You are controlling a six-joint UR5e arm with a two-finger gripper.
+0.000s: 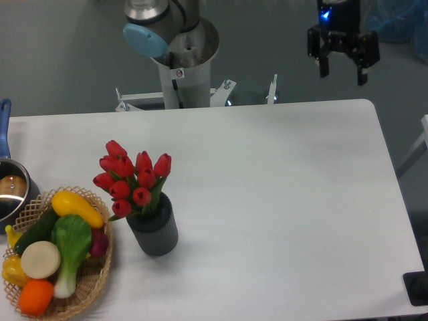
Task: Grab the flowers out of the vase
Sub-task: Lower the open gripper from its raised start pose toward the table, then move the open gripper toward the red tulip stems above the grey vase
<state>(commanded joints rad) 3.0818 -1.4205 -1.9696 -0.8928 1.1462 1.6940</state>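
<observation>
A bunch of red tulips, the flowers (132, 178), stands upright in the dark grey ribbed vase (154, 231) on the left half of the white table. My gripper (343, 72) hangs high at the back right, beyond the table's far edge, far from the vase. Its two black fingers point down and stand apart with nothing between them.
A wicker basket (93, 281) holding several vegetables sits at the front left, close beside the vase. A metal pot (12, 190) with a blue handle is at the left edge. The arm's base column (187, 67) rises behind the table's far edge.
</observation>
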